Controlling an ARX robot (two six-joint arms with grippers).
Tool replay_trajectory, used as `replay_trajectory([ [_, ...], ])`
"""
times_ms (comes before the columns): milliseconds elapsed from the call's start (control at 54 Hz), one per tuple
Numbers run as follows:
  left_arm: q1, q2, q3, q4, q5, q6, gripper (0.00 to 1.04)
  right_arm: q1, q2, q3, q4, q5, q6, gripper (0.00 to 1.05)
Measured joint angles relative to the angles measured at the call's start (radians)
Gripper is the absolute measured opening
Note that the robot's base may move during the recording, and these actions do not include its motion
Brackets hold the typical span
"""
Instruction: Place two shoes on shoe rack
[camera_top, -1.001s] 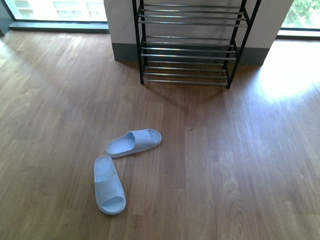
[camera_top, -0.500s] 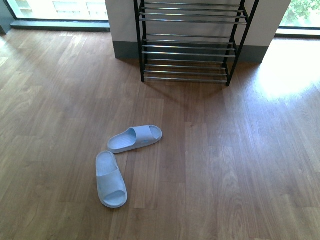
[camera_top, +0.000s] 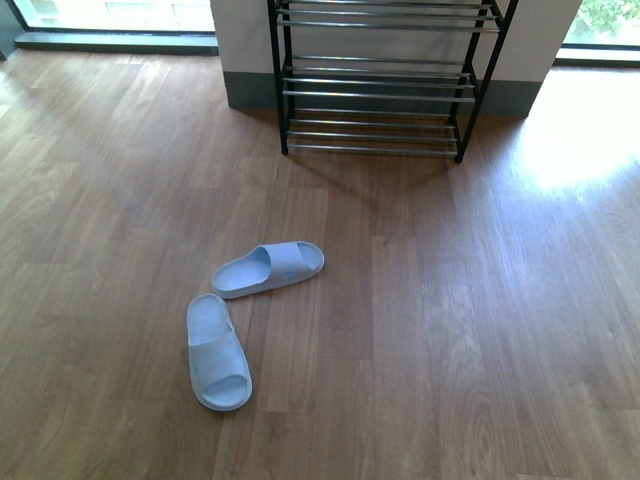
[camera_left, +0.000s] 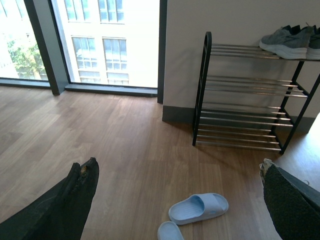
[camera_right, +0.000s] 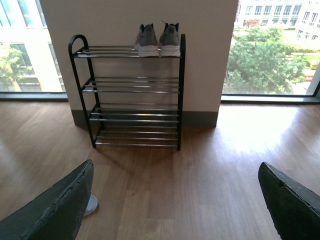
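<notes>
Two pale blue slide sandals lie on the wood floor: one (camera_top: 268, 269) lies crosswise, the other (camera_top: 217, 352) nearer me, pointing toward me. The first also shows in the left wrist view (camera_left: 198, 207), with the second's heel (camera_left: 169, 231) at the frame edge. The black and chrome shoe rack (camera_top: 378, 93) stands against the wall ahead. Grey knit sneakers (camera_right: 158, 39) sit on its top tier, also in the left wrist view (camera_left: 291, 42). My left gripper (camera_left: 177, 200) is open above the floor, high over the sandals. My right gripper (camera_right: 175, 200) is open over bare floor, facing the rack (camera_right: 132, 95).
A white wall pillar with grey skirting (camera_top: 245, 95) stands behind the rack. Floor-to-ceiling windows (camera_left: 107, 40) flank it on both sides. A bright sun patch (camera_top: 575, 140) lies on the floor right of the rack.
The front view has shifted: the rack and the sandals sit slightly higher in the frame than before. The sandals have not moved on the floor.
</notes>
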Motion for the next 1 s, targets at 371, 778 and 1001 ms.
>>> replay_trajectory([
  [371,0.000,0.000,0.000,0.000,0.000,0.000,0.95,0.000,0.000,0.000,0.000,0.000,0.000,0.96],
  [778,0.000,0.000,0.000,0.000,0.000,0.000,0.95,0.000,0.000,0.000,0.000,0.000,0.000,0.96],
  [1001,0.000,0.000,0.000,0.000,0.000,0.000,0.95,0.000,0.000,0.000,0.000,0.000,0.000,0.96],
])
